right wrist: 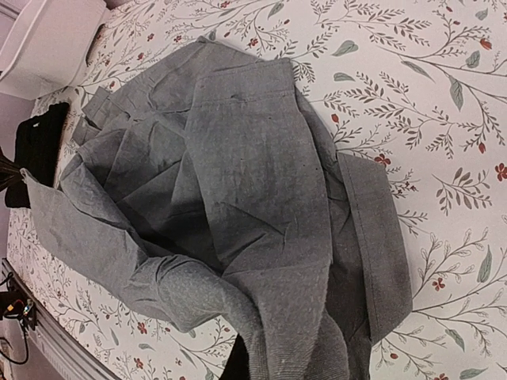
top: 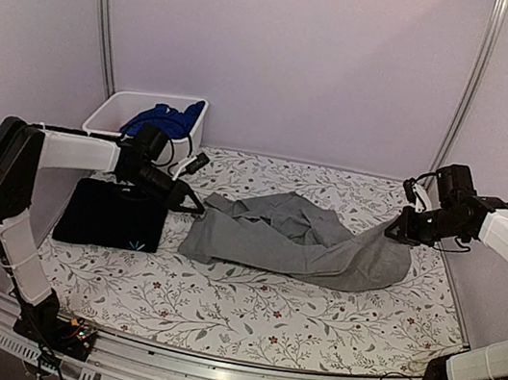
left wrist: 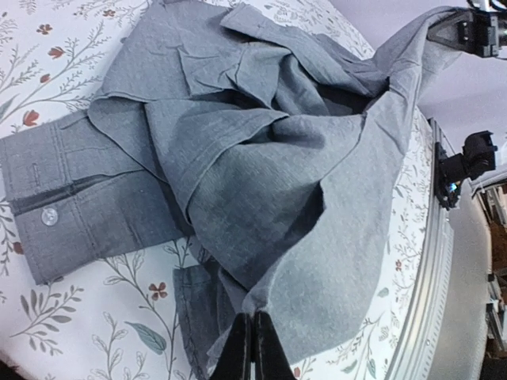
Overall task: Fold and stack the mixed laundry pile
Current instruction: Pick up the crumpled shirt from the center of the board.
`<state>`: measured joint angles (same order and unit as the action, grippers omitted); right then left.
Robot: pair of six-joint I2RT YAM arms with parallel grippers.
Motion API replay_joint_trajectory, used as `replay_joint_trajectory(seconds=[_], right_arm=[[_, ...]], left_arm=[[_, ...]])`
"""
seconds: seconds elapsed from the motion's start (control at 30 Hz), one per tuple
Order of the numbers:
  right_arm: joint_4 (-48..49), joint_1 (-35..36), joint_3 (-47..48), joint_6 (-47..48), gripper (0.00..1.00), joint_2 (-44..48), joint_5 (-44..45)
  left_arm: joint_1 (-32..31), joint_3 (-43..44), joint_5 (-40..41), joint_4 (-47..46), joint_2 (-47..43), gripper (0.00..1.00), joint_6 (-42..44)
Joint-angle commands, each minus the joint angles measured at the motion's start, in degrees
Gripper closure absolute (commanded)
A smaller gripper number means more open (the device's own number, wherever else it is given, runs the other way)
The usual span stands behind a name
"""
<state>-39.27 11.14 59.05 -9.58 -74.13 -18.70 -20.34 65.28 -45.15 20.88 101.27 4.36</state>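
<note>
My left claw [top: 194,207] is pinched shut on one edge of the crumpled grey cloth button shirt [top: 294,241]. My right claw [top: 393,231] grips the far edge, lifted. Open floral bench [top: 262,318] lies nearer than both claws. A folded black cloth T-shirt [top: 113,215] sits just outside the left claw. Cloth hides the right fingers.

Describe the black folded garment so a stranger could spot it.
On the floral table, look left, on the near side of the white bin. The black garment lies folded into a flat square, unlike the crumpled grey shirt beside it.
</note>
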Motion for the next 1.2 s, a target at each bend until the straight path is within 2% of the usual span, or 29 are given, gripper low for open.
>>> replay_joint_trajectory(seconds=[0.0, 0.13, 0.23, 0.5, 0.67, 0.83, 0.93, 1.03, 1.17], right_arm=[[1.64, -0.49, 1.71, 0.31, 1.00, 0.00, -1.34], [1.58, -0.42, 1.42, 0.20, 1.00, 0.03, -1.24], [0.41, -0.50, 1.68, 0.03, 1.00, 0.08, 1.45], [-1.61, -4.08, 1.75, -0.88, 1.00, -0.44, 5.28], [-1.05, -5.02, 1.85, 0.14, 1.00, -0.96, 4.22], [0.31, -5.00, 1.88, 0.53, 1.00, -2.73, 1.24], [1.06, -5.01, 2.01, 0.61, 1.00, -3.49, -0.83], [1.16, -5.03, 2.03, 0.77, 1.00, -3.99, -1.62], [0.95, -5.00, 1.86, 1.31, 1.00, -3.80, -0.93]], left_arm=[[0.54, 1.85, 6.28, 0.42, 1.19, 1.00, 0.38], [0.24, 0.94, 3.04, 2.26, 3.58, 1.00, 4.69], [-2.62, -1.07, 2.52, 4.48, 3.36, 1.00, 9.09], [-12.22, -11.90, 2.15, 2.16, -6.05, 1.00, 5.46], [-10.83, -16.04, 6.03, 0.83, -9.84, 1.00, 4.70], [-9.21, -14.37, 11.68, -1.43, -9.56, 0.99, 4.45], [-9.21, -10.81, 13.18, -1.32, -7.36, 0.82, 5.42], [-9.22, -6.82, 13.40, 0.91, -3.59, 0.60, 6.26], [-10.62, -5.51, 13.65, 1.60, -2.15, 0.47, 8.87]])
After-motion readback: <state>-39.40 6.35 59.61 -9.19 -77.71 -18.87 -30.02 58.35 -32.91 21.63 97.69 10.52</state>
